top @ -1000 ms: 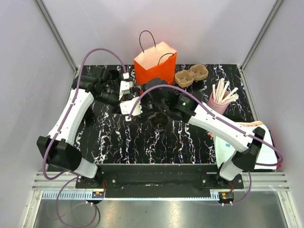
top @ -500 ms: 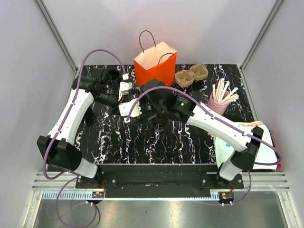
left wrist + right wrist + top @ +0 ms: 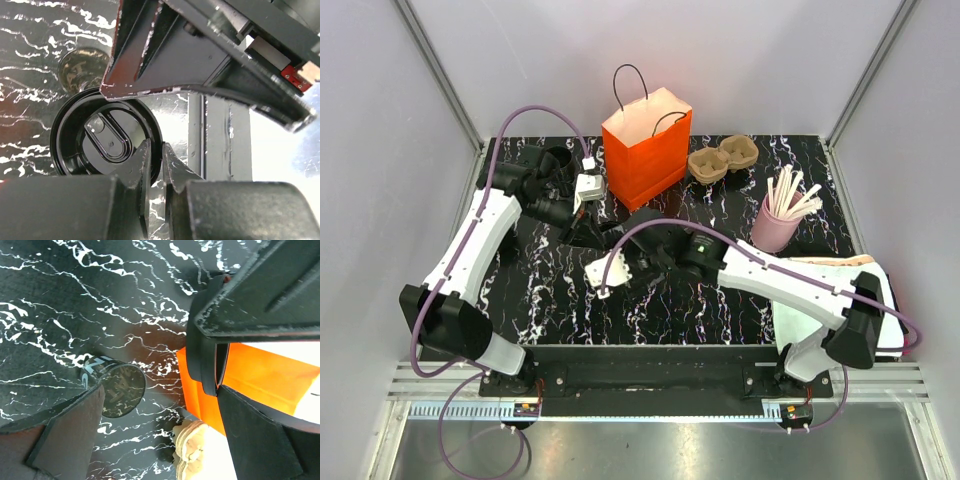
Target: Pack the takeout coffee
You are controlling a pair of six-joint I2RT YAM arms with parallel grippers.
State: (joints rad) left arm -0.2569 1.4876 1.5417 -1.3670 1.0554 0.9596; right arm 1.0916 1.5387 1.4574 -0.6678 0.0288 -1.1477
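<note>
Left gripper (image 3: 156,152) first: my fingers (image 3: 134,167) there are drawn almost together, nipping the rim of the black lid (image 3: 107,140). The lid faces my wrist camera, its oval sip tab showing in the sunken middle. Whether a cup hangs under it I cannot tell, as the lid hides whatever is below. From above, that gripper sits over the table (image 3: 550,290), left of the bag (image 3: 645,150) and a little nearer than its front corner.

My right gripper (image 3: 150,362) stands wide, fingers far apart, holding nothing. Past them a small black cup (image 3: 117,389) stands on the table, with pale lettering on its side and a dull brown round top toward the camera. My lower finger's edge crosses it in that view, and I cannot tell if they touch. The cup is near the bag's lower corner, apart from it. It also shows in the left wrist view, just past the lid's edge. In the top view I cannot pick it out against the dark marbled table and my right arm.

The bag stands upright and open at the back, handles up. A tray (image 3: 722,160) lies just right of it, and a pink cup (image 3: 775,228) of white sticks stands farther right.
</note>
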